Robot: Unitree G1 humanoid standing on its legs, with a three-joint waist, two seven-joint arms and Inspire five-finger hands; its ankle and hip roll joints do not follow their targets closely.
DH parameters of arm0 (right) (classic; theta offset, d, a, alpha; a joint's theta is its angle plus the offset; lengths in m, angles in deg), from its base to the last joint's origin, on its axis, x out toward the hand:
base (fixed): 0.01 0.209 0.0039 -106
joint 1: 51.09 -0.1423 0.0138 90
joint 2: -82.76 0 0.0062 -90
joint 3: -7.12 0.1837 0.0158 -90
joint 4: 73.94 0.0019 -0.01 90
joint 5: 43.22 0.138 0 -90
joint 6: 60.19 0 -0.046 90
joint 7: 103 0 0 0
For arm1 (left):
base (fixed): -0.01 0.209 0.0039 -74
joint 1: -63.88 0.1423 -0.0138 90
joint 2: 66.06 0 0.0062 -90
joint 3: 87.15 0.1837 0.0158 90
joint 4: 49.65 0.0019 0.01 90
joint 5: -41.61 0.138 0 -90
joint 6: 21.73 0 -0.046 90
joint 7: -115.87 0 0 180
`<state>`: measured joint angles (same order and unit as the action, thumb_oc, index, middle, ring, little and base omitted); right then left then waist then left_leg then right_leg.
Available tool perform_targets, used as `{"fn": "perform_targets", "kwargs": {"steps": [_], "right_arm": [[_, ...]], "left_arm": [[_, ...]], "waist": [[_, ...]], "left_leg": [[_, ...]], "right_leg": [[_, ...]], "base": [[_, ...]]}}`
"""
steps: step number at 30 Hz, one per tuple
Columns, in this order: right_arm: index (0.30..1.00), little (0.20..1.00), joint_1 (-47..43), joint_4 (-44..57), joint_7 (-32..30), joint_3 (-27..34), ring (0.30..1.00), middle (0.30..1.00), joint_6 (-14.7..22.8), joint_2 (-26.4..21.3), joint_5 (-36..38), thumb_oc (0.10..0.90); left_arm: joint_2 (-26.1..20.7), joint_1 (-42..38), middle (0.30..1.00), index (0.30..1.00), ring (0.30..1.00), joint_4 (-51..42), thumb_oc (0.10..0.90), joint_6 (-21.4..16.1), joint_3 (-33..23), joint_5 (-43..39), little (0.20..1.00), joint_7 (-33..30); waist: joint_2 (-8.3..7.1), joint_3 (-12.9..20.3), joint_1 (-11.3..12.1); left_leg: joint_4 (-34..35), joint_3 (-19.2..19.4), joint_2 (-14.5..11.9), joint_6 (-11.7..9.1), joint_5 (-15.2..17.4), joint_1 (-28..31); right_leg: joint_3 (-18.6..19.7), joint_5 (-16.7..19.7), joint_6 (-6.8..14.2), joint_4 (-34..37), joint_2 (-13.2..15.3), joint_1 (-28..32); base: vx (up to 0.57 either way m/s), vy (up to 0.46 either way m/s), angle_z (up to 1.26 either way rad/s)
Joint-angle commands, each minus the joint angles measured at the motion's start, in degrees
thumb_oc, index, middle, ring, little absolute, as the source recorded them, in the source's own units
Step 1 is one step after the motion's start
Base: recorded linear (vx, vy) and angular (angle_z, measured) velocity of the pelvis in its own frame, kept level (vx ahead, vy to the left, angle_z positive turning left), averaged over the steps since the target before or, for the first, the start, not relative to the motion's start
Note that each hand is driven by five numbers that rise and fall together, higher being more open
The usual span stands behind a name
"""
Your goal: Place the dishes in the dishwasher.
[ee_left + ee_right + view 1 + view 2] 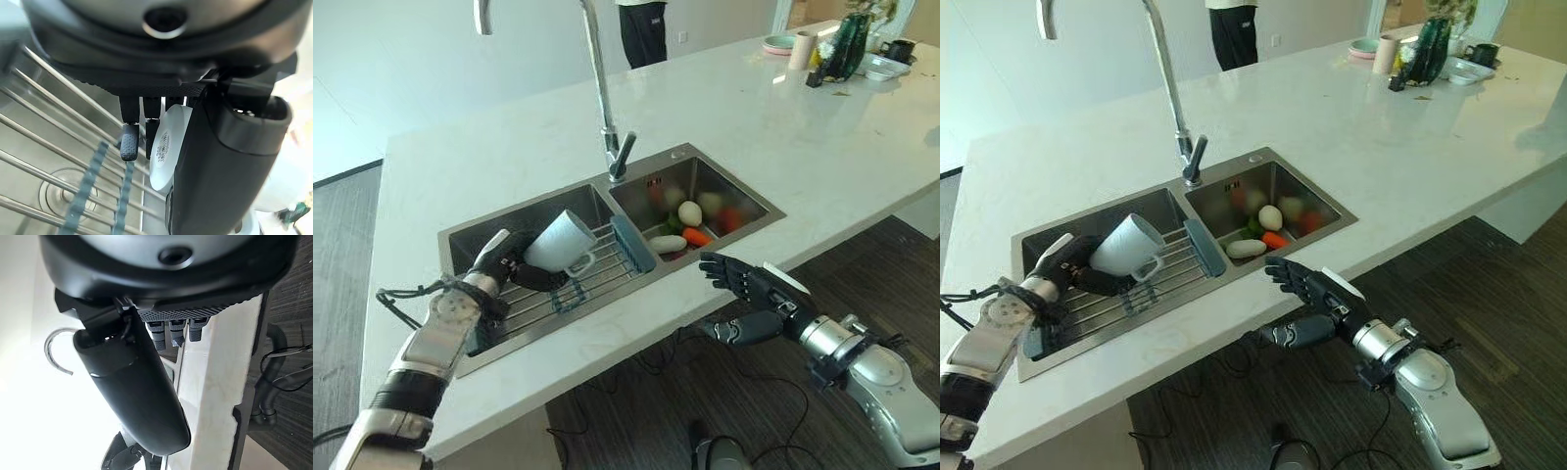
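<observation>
My left hand (505,262) is shut on a white mug (558,241), which it holds tilted on its side just above the wire rack (607,272) in the sink's left basin. The mug's handle points down toward the rack. In the left wrist view the mug's white base (165,147) sits between the curled fingers (129,144) and the thumb. My right hand (742,284) hovers open in front of the counter's edge, below the right basin, holding nothing.
The steel double sink (636,286) has a tall faucet (599,88) behind its divider. Vegetables and an egg-shaped item (690,217) lie in the right basin. Cups, bowls and a dark bottle (850,44) stand at the counter's far end. A person (644,29) stands beyond it.
</observation>
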<state>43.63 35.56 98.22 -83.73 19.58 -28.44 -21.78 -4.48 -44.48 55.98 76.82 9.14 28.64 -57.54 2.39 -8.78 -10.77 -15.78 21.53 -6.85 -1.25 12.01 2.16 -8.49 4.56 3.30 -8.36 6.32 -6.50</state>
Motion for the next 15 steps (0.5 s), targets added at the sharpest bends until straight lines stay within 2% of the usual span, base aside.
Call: {"fn": "perform_targets", "kwargs": {"steps": [1, 5, 6, 9, 12, 15], "right_arm": [[0.9, 0.9, -3.49, 5.28, -1.79, 5.08, 0.9, 0.9, 6.57, 0.68, 2.91, 0.8], [0.9, 0.9, -3.8, 5.54, -4.35, 6.06, 0.9, 0.9, 9.01, 2.85, 5.31, 0.8], [0.9, 0.9, -3.86, 6.58, -5.27, 6.81, 0.9, 0.9, 10.14, 4.23, 5.85, 0.8], [0.9, 0.9, -3.59, 7.92, -6.06, 8.25, 0.9, 0.9, 12.38, 5.64, 6.51, 0.8], [0.9, 0.9, -2.48, 10.6, -7.6, 9.75, 0.9, 0.9, 15.79, 8.12, 7.92, 0.8], [0.9, 0.9, -0.82, 12.28, -7.36, 10.56, 0.9, 0.9, 17.15, 8.33, 8.89, 0.8]], "left_arm": [[-2.98, -4.5, 0.3, 0.3, 0.3, -5.83, 0.4, -8.64, -7.19, -2.81, 0.3, -7.2], [-0.46, -1.18, 0.3, 0.3, 0.3, -12.78, 0.4, -11.81, -11.23, -4.43, 0.3, -11.31], [1.5, 1.27, 0.3, 0.3, 0.3, -17.27, 0.4, -12.53, -13.11, -4.11, 0.3, -12.8], [4.06, 5.22, 0.3, 0.3, 0.3, -22.89, 0.4, -13.42, -15.77, -3.7, 0.3, -13.79], [10.02, 14.04, 0.3, 0.3, 0.3, -31.55, 0.4, -16.65, -19.75, -2.13, 0.3, -14.63], [13.12, 20.44, 0.3, 0.3, 0.3, -36.41, 0.4, -18.08, -23.47, -4.09, 0.3, -14.38]], "waist": [[0.85, 3.82, 1.12], [0.42, 3.82, 2.4], [0.17, 3.9, 3.2], [-0.2, 3.94, 4.48], [-1.02, 3.62, 7.49], [-1.41, 3.18, 9.64]], "left_leg": [[-1.41, -1.85, -0.19, -0.35, 4.21, -1.95], [-1.41, -3.39, 0.16, -0.38, 4.3, -2.36], [-1.41, -4.26, 0.39, -0.31, 4.39, -2.54], [-1.41, -5.34, 0.56, -0.26, 4.47, -2.71], [-1.41, -7.29, 0.57, -0.44, 4.21, -2.91], [-1.41, -8.31, -0.03, -1.18, 3.22, -3.2]], "right_leg": [[-1.9, -15.83, 5.29, -8.83, 1.57, 1.26], [-2.53, -16.11, 5.22, -8.83, 1.9, 1.57], [-2.81, -16.3, 5.16, -8.83, 2.02, 1.73], [-3.55, -16.61, 5.04, -8.83, 2.31, 2.03], [-5.05, -17.32, 4.32, -8.83, 2.38, 2.78], [-6.51, -17.83, 3.4, -8.83, 2.25, 3.35]], "base": [[0.0, -0.013, 0.1], [0.0, -0.042, 0.19], [0.02, -0.08, 0.28], [0.02, -0.109, 0.21], [0.02, -0.183, 0.35], [0.01, -0.188, 0.44]]}}
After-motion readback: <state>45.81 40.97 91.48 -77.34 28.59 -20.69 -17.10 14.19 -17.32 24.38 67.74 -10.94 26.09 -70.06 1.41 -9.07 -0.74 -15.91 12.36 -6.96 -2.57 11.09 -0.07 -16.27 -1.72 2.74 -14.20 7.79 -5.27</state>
